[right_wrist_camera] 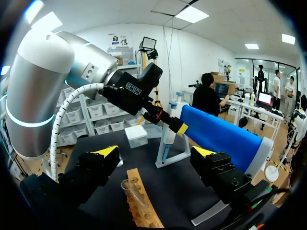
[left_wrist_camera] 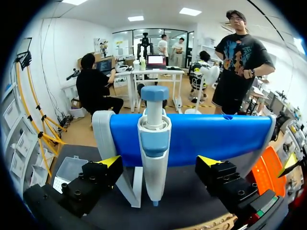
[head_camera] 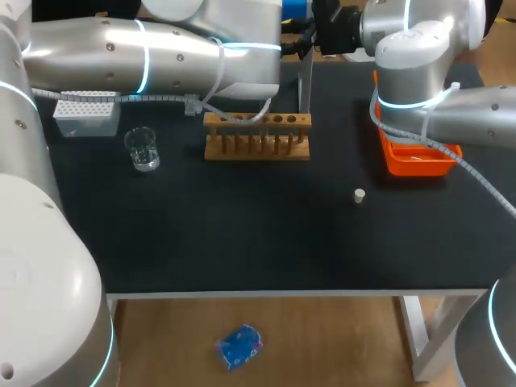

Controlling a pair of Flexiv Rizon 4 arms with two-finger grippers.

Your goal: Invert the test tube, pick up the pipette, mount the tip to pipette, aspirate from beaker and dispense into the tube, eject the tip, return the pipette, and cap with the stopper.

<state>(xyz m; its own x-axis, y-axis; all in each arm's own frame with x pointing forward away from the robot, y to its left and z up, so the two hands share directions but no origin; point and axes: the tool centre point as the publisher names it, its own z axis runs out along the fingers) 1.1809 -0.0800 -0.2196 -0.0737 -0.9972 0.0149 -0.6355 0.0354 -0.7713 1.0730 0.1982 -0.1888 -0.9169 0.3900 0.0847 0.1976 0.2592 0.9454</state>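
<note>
Tip box: a white box of pipette tips (head_camera: 85, 113) sits at the far left of the black table (head_camera: 242, 234), towards the back.
Beaker: a small clear glass beaker (head_camera: 143, 150) stands just in front of the tip box, not touching it.
Left arm: the silver left arm (head_camera: 121, 56) comes in from the left and lies across the back of the table, past the middle.
Left claw: the left claw (left_wrist_camera: 158, 165) is spread wide. One yellow-tipped finger is on each side of the pipette, with a gap on both sides. It touches nothing and holds nothing.
Rack: a wooden rack (head_camera: 256, 135) with a row of holes stands in the middle of the table, near the back.
Test tube: a clear test tube (right_wrist_camera: 130, 189) stands in the rack with its open mouth up, below and just ahead of the right claw.
Pipette: the white and blue pipette (left_wrist_camera: 154, 139) hangs upright on its stand, narrow end down.
Stand: the stand is a blue bar (left_wrist_camera: 216, 139) on white legs, at the back of the table behind the rack.
Stopper: a small pale stopper (head_camera: 359, 195) lies alone on the table, right of the middle and well apart from the rack.
Right claw: the right claw (right_wrist_camera: 155, 153) is spread wide and empty. It hangs above the rack and faces the stand and the left claw.
Tray: an orange tray (head_camera: 415, 168) sits at the right, partly hidden under the right arm (head_camera: 411, 64).
</note>
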